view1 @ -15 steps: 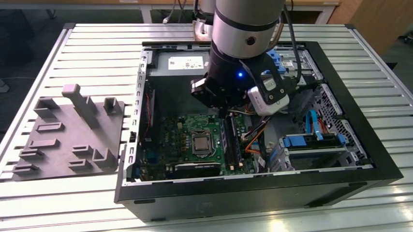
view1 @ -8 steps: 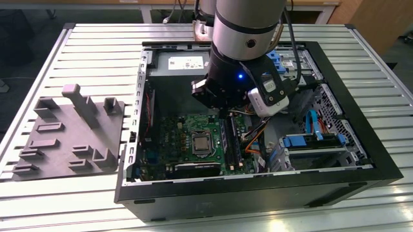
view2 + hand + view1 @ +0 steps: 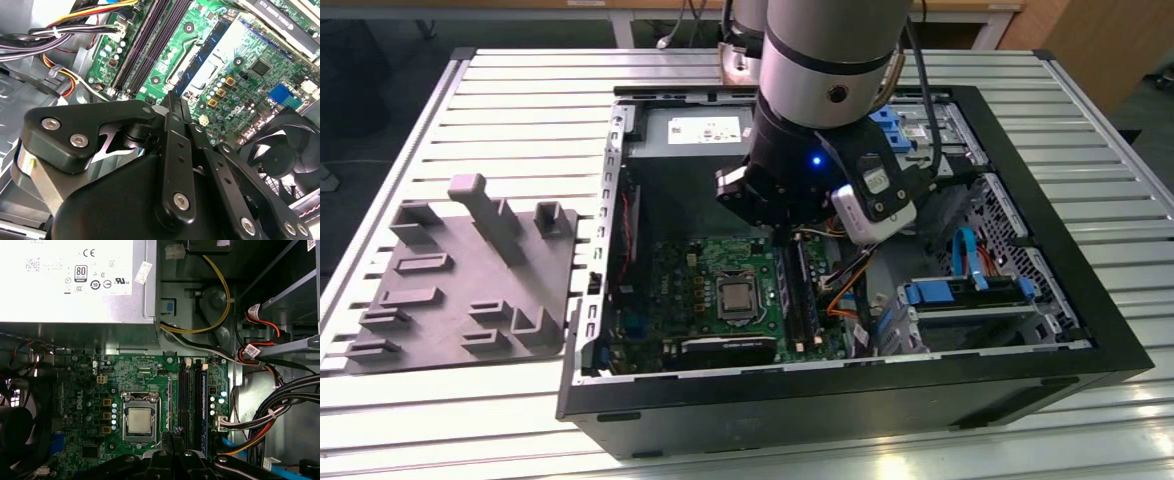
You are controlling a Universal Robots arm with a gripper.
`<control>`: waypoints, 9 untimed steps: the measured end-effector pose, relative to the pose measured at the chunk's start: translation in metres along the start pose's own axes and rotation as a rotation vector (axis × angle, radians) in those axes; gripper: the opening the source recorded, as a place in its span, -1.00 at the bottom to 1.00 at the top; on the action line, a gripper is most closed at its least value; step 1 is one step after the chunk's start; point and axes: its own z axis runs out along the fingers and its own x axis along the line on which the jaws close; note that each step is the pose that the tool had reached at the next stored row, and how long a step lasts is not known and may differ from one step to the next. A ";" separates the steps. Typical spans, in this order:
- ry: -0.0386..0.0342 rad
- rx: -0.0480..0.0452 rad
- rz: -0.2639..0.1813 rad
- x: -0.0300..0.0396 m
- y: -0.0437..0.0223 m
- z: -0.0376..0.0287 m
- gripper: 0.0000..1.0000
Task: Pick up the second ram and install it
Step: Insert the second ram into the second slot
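We see the gripper's (image 3: 172, 100) fingers (image 3: 176, 150) pressed together, a ram stick between them, above the motherboard (image 3: 85, 385) by the slot rails (image 3: 186, 400). One ram stick (image 3: 204, 400) stands in the exterior view's rightmost rail.

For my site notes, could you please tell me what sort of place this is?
Probably a robotics lab or assembly test bench: a robot arm hangs over an open computer case on a slatted metal table, beside a grey tray.
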 end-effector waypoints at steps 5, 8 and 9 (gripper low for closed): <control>0.0000 0.0001 0.000 -0.0001 -0.0001 0.0018 -0.76; -0.0001 -0.0001 0.000 -0.0001 -0.0002 0.0033 -0.76; 0.0001 0.0002 0.000 -0.0001 -0.0002 0.0035 -0.76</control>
